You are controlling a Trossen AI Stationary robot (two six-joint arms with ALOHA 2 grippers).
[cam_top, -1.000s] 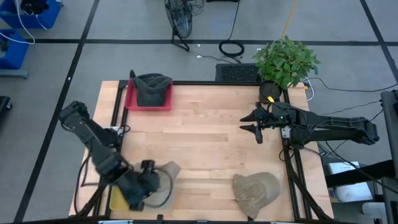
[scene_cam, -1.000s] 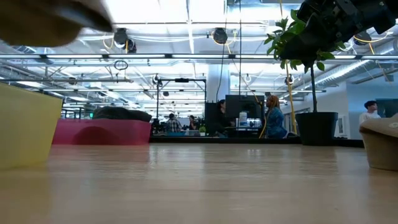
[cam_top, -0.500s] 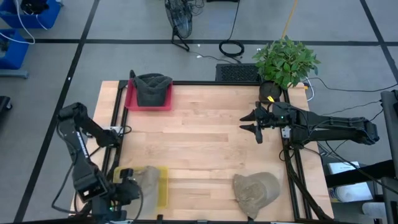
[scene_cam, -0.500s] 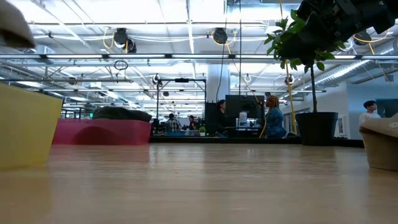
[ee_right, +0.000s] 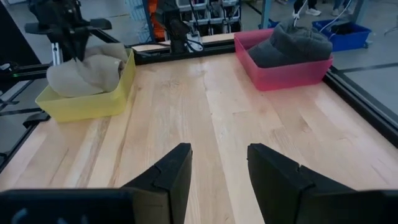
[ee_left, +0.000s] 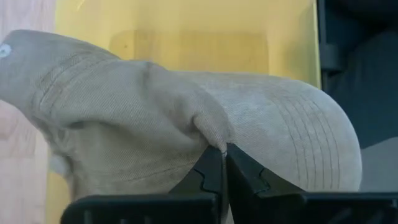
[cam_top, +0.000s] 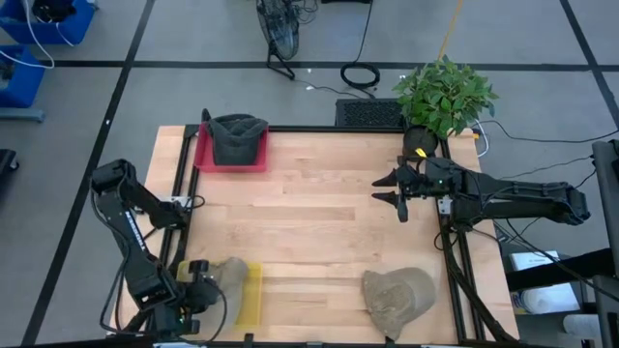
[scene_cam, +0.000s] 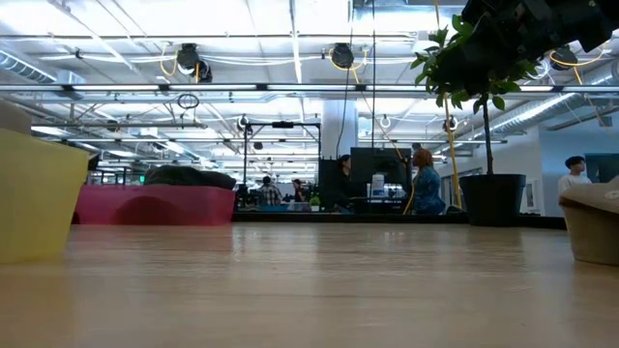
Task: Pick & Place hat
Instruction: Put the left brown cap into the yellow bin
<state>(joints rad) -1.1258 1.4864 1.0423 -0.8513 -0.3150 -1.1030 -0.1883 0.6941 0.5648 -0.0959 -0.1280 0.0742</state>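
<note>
Tan cap point(cam_top: 224, 274) sits over the yellow bin point(cam_top: 248, 291) at the tabletop's point(cam_top: 319, 222) near left corner in the high view, pinched by the left gripper point(cam_top: 192, 293), whose fingers are closed tight on its fabric. You have the whole bare middle of the tabletop free; a second tan cap point(cam_top: 398, 295) lies by the near right edge, and a dark cap point(cam_top: 237, 135) rests in the pink bin point(cam_top: 230, 159) at the far left edge. The right gripper point(cam_top: 396, 192) hovers near the right edge, fingers spread, holding nothing.

In the low view, you see the yellow bin's wall point(scene_cam: 39, 198).

The left wrist view shows soft, creased khaki cloth with a stitched brim.

From the right wrist view, the held cap droops into the bin.
</note>
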